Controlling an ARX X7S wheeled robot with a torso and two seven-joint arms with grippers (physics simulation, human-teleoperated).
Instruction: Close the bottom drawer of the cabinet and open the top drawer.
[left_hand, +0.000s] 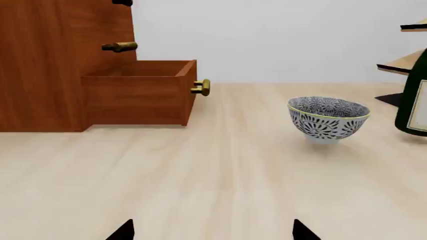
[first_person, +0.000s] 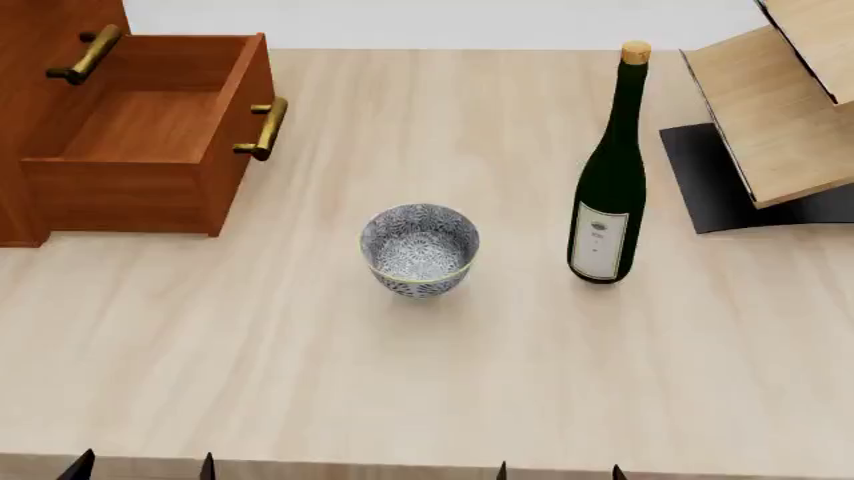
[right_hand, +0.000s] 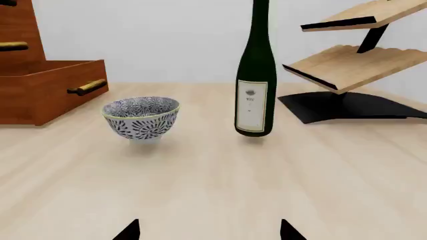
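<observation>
The reddish-brown cabinet (left_hand: 53, 60) stands at the table's far left. Its bottom drawer (first_person: 140, 130) is pulled out, showing an empty box and a brass bar handle (first_person: 263, 128) on its front. The top drawer is only visible by its handle (left_hand: 122, 2) at the picture's edge, flush with the cabinet face; the middle handle (left_hand: 120, 47) sits below it. My left gripper (left_hand: 213, 232) is open and empty near the table's front edge, well short of the cabinet. My right gripper (right_hand: 209, 231) is also open and empty, facing the bowl and bottle.
A patterned bowl (first_person: 419, 249) stands mid-table, to the right of the open drawer. A dark green wine bottle (first_person: 610, 180) stands upright to the right of it. A wooden tiered rack (first_person: 781, 110) on a black base fills the far right.
</observation>
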